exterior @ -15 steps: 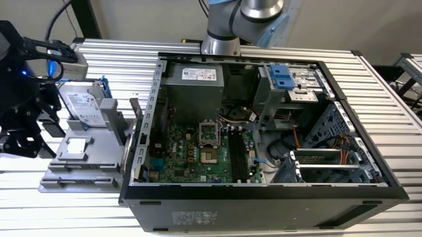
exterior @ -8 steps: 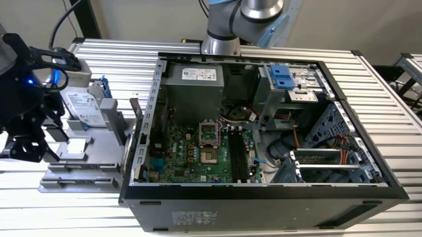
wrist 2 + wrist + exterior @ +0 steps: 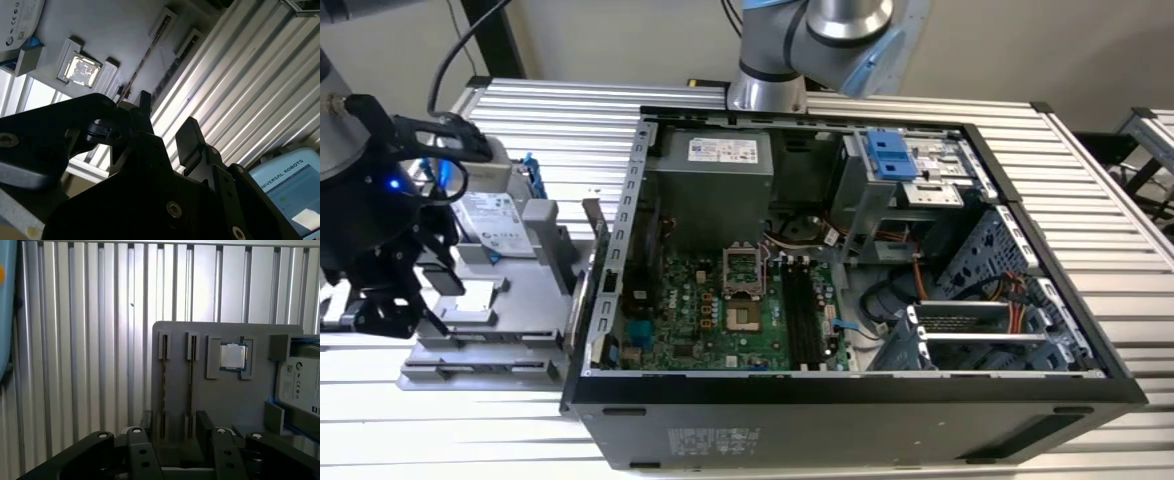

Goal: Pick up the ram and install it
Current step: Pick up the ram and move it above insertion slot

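Observation:
Two thin ram sticks stand on edge in slots of a grey fixture tray (image 3: 225, 400): one ram (image 3: 164, 385) and a second ram (image 3: 190, 385) beside it. In the second wrist view a ram (image 3: 144, 64) appears as a thin dark line. My gripper (image 3: 175, 427) hangs open above the near ends of these sticks, its black fingers (image 3: 202, 427) apart and holding nothing. In the exterior view the gripper (image 3: 380, 312) is at the exterior view's left, over the tray (image 3: 480, 345). The open computer case (image 3: 854, 395) shows the motherboard's black memory slots (image 3: 807, 312).
The tray also holds a silver processor (image 3: 233, 356) and a hard drive (image 3: 491, 222) in a blue frame. A ribbed metal table (image 3: 1121, 200) carries the tray and case. The arm's base (image 3: 767, 90) stands behind the case. Cables and a drive cage fill the case's right side.

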{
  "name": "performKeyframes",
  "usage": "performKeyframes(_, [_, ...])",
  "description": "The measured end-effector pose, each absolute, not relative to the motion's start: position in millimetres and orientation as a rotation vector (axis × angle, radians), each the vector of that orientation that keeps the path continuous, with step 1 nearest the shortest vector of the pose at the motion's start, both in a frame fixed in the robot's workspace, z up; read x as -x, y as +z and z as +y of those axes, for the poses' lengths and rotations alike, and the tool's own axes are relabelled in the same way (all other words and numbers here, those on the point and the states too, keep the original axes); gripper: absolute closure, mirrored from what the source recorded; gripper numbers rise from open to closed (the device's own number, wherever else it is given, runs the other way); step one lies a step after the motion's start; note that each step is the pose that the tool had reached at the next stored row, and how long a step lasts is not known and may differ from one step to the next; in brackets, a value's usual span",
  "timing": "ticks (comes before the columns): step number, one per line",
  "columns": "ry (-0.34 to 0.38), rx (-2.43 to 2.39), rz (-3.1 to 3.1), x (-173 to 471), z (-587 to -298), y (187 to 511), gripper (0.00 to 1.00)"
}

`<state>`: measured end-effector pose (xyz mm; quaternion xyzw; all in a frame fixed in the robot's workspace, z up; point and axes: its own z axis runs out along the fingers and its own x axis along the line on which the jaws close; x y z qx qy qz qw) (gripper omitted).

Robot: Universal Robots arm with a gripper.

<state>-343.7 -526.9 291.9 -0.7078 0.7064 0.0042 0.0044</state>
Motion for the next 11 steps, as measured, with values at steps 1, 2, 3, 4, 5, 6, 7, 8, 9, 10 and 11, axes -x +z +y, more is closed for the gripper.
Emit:
performKeyframes(1, [0.013,2.216,2.214,343.7,-526.9,290.2,0.0])
performKeyframes(2, [0.013,2.215,2.215,343.7,-526.9,288.4,0.0])
performKeyframes(3, [0.013,2.215,2.216,343.7,-526.9,286.7,0.0])
performKeyframes(4, [0.013,2.214,2.217,343.7,-526.9,285.0,0.0])
performKeyframes(5, [0.013,2.213,2.218,343.7,-526.9,283.3,0.0])
performKeyframes(6, [0.013,2.212,2.219,343.7,-526.9,281.6,0.0])
performKeyframes(7, [0.013,2.211,2.22,343.6,-526.9,280.0,0.0])
performKeyframes(8, [0.013,2.21,2.221,343.6,-526.9,278.1,0.0])
performKeyframes(9, [0.013,2.209,2.222,343.6,-526.9,276.4,0.0])
performKeyframes(10, [0.013,2.208,2.223,343.5,-526.9,274.5,0.0])
performKeyframes(11, [0.013,2.207,2.224,343.5,-526.9,272.8,0.0])
